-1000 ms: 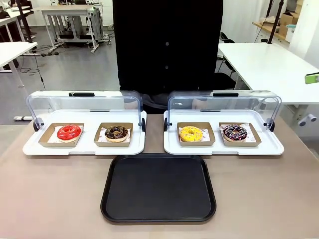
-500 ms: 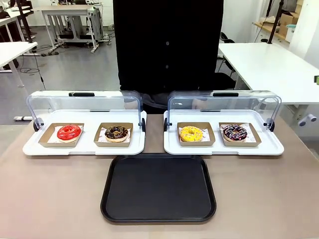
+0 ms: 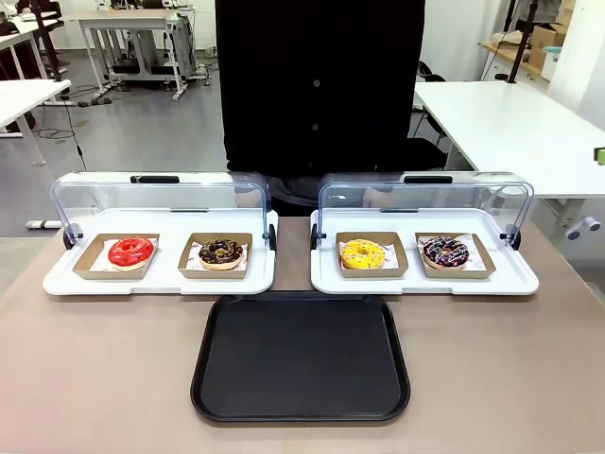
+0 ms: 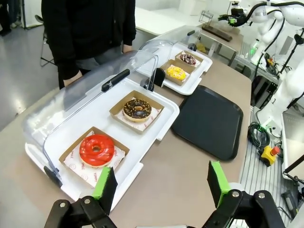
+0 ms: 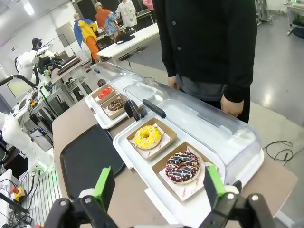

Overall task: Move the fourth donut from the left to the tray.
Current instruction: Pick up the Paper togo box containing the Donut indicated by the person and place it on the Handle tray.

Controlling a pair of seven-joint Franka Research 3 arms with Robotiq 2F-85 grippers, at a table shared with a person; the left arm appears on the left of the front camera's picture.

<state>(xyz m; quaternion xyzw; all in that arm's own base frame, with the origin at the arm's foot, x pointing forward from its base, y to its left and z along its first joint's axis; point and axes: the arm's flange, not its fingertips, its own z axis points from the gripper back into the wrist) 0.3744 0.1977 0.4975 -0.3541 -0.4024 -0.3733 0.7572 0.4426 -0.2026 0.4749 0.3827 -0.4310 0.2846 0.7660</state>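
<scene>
The fourth donut, dark chocolate with pink and white stripes, lies in its brown cardboard tray at the right end of the right white display tray; I also see the donut close below my right gripper and the donut far off. The black tray lies bare in front of both display trays, the same black tray showing in both wrist views. My left gripper hangs open above the table's left end. My right gripper hangs open above the table's right end.
Left to right sit a red donut, a chocolate donut with crumbs and a yellow donut, each in a cardboard tray. Both clear lids stand raised. A person in black stands at the far side.
</scene>
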